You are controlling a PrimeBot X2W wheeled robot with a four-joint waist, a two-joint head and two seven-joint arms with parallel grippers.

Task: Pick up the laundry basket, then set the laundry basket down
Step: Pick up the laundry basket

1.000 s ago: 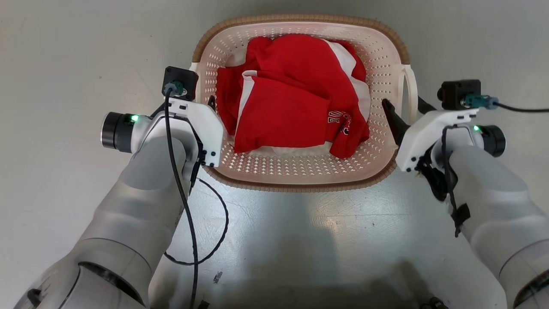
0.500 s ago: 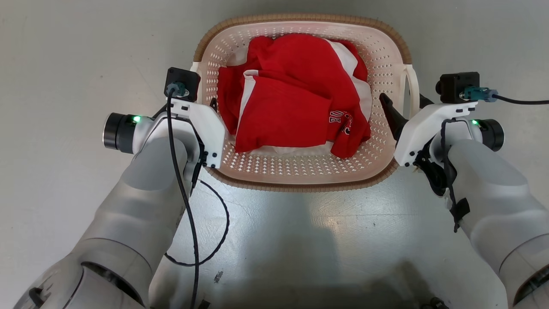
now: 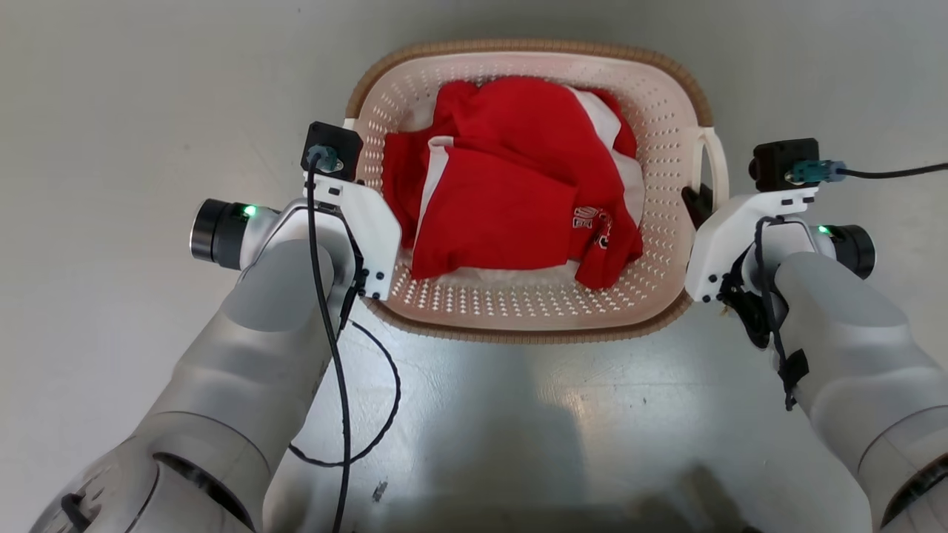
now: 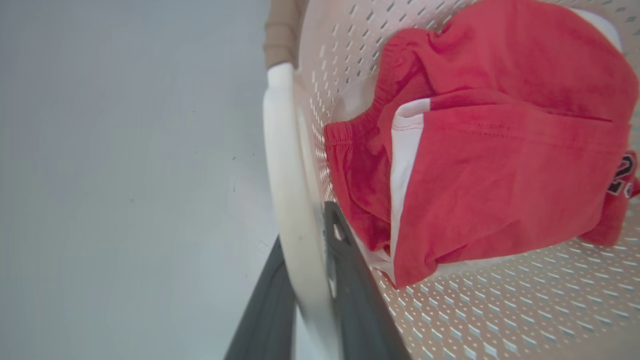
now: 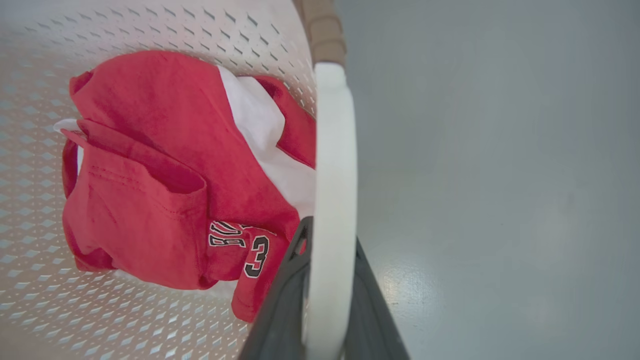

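While tight on laundry basket (image 3: 518, 307) handles (image 5: 332, 150): left pincer (image 4: 306, 230); right pincer (image 5: 330, 235).

**Loaded Basket Seen From Above, Upper Centre of the Head Frame**

The laundry basket (image 3: 518, 334) was seen in the upper centre of the head frame, set level with its opening turned upward. It was shaped as a rounded rectangle, with cream perforated walls and a brown woven-look rim. A white loop handle (image 3: 717, 159) was shown at its right edge in that frame. The other handle (image 4: 287, 190) was shown running up the middle of the left wrist frame. A crumpled red and white garment (image 3: 511, 192) was held inside. Whether the basket was lifted could not be told.
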